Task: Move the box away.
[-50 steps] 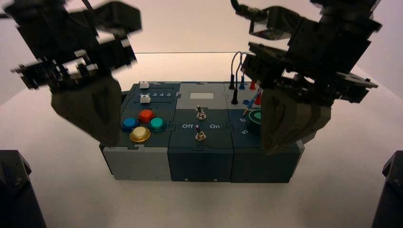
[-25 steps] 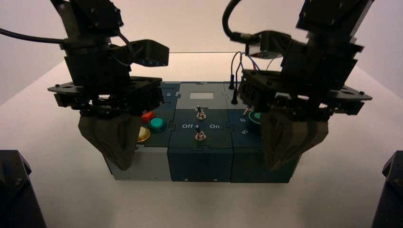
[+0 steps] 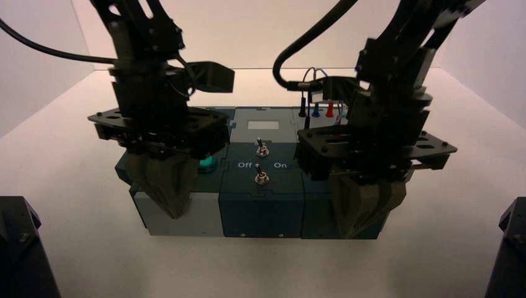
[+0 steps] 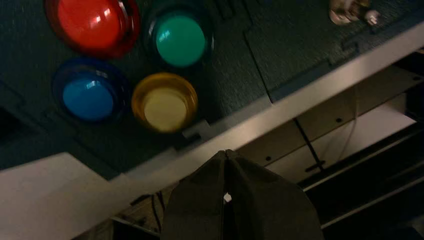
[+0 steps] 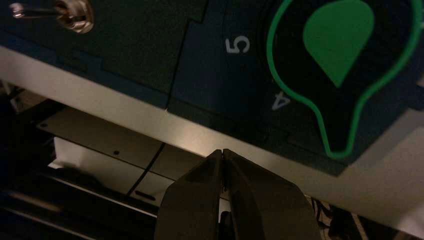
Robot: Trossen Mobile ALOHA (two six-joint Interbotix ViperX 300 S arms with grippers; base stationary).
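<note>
High view: the box (image 3: 260, 180) sits on the white worktop (image 3: 74, 186), its long front face toward the camera, grey at the left end and dark teal across the middle and right. Both arms reach down over it. The left pincer (image 3: 167, 202) hangs at the box's front edge over the grey left section, covering most of the coloured buttons there; only the green button (image 3: 206, 164) peeks out beside it. The right pincer (image 3: 360, 220) hangs at the front edge of the right section. Between them, 2 toggle switches (image 3: 262, 149) stand in the middle section, and plugged wires (image 3: 316, 102) rise at the back right.

Left wrist view shows the left pincer's fingers (image 4: 200, 210) pressed together, tips at the box's front rim, just beside the yellow button (image 4: 164, 102), with blue (image 4: 89, 97), red (image 4: 92, 22) and green buttons farther in. Right wrist view shows the right pincer's fingers (image 5: 260, 200) likewise closed tip to tip at the rim, near the green dial (image 5: 340, 65) and the numerals 5 and 4.
</note>
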